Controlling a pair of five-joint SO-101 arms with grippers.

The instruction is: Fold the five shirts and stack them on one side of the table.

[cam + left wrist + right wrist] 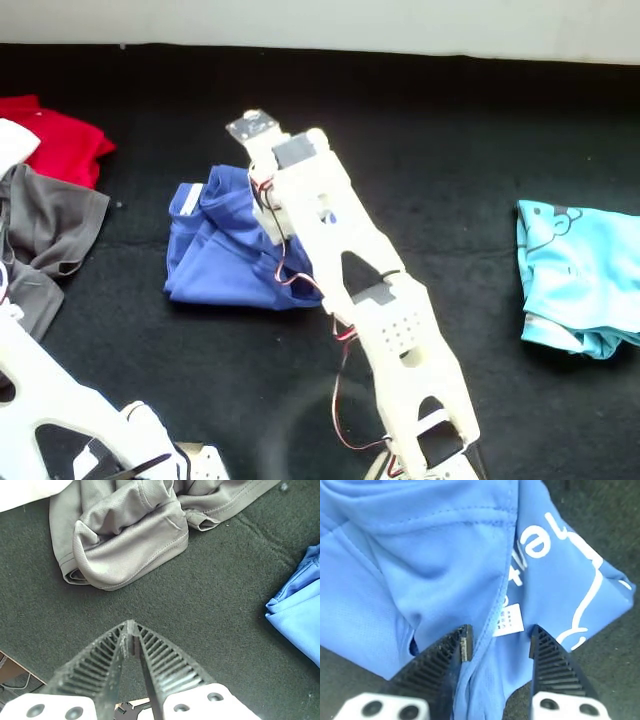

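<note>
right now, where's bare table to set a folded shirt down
Widest bare patch: the table between the blue shirt and the turquoise shirt. A narrower strip lies between the grey shirt and the blue one. The left end is crowded: red shirt, white shirt and grey shirt overlap.

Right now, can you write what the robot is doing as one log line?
right pincer: open, astride blue shirt fold | left pincer: shut, over bare table near grey shirt
</note>
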